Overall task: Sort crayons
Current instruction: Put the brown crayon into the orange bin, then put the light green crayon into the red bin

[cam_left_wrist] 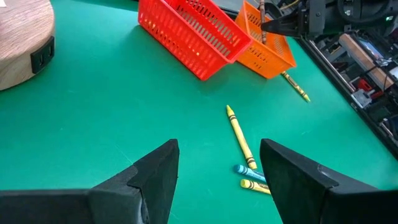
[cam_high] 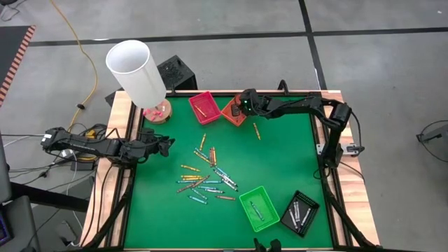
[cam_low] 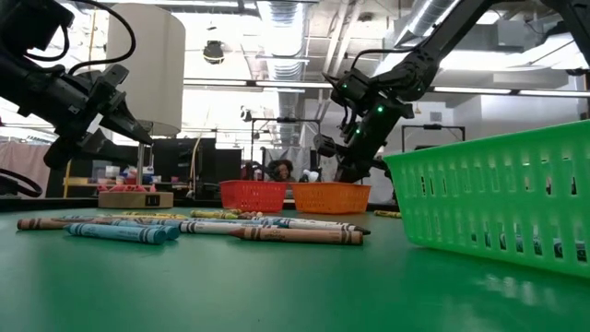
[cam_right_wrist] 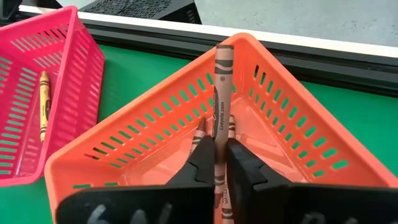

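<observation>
Holding a brown crayon (cam_right_wrist: 222,93) upright over the orange basket (cam_right_wrist: 298,146), our right pincer (cam_right_wrist: 220,163) is clamped on it; beside the basket, loose crayons (cam_high: 206,178) remain. Our left pincer (cam_left_wrist: 217,177) stands apart.

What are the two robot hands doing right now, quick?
Left tool: open, empty, over the green table.
Right tool: shut on a thin brown paper-wrapped crayon, above the orange plastic basket.

Green table (cam_high: 280,161) seen from above; crayons (cam_high: 203,178) lay scattered near its centre; right gripper (cam_high: 241,108) hung over the orange tray (cam_high: 233,113) beside the red tray (cam_high: 204,106); left gripper (cam_high: 166,145) waited at the table's left edge; green tray (cam_high: 260,208) and black tray (cam_high: 301,213) sat near the front.
</observation>
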Robot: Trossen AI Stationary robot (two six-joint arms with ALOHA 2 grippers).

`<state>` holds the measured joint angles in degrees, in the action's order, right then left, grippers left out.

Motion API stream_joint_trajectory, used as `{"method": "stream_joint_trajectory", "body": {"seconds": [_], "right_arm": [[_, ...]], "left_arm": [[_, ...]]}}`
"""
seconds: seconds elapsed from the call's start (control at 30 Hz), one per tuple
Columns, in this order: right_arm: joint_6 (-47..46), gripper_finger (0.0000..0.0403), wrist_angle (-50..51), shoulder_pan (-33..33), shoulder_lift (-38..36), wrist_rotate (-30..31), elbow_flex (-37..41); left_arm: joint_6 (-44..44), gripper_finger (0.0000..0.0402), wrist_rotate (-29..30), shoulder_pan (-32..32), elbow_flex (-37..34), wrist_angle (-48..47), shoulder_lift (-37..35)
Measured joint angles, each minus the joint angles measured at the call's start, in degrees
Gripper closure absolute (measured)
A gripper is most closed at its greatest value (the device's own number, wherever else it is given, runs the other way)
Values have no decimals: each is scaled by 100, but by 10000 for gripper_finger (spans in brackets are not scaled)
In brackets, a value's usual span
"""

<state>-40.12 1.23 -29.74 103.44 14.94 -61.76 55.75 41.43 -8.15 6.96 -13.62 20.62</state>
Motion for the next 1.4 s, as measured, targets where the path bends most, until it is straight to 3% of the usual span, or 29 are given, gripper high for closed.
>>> {"method": "stream_joint_trajectory", "body": {"seconds": [0.43,0.73,1.1,1.3,1.4], "right_arm": [[124,336,-85,7,-7,-6,0],[277,335,230,16,-522,-532,-305],[911,335,3575,573,-1353,-737,-1193],[787,335,5469,1117,-1325,76,-1202],[583,335,6113,1276,-1162,154,-1199]], "left_arm": [[98,186,-2,0,0,-110,0],[205,186,-196,1,0,-108,0],[401,186,-227,1,0,-110,-2],[791,186,-28,1,0,-125,-1],[853,186,-24,1,0,-208,-2]]}}
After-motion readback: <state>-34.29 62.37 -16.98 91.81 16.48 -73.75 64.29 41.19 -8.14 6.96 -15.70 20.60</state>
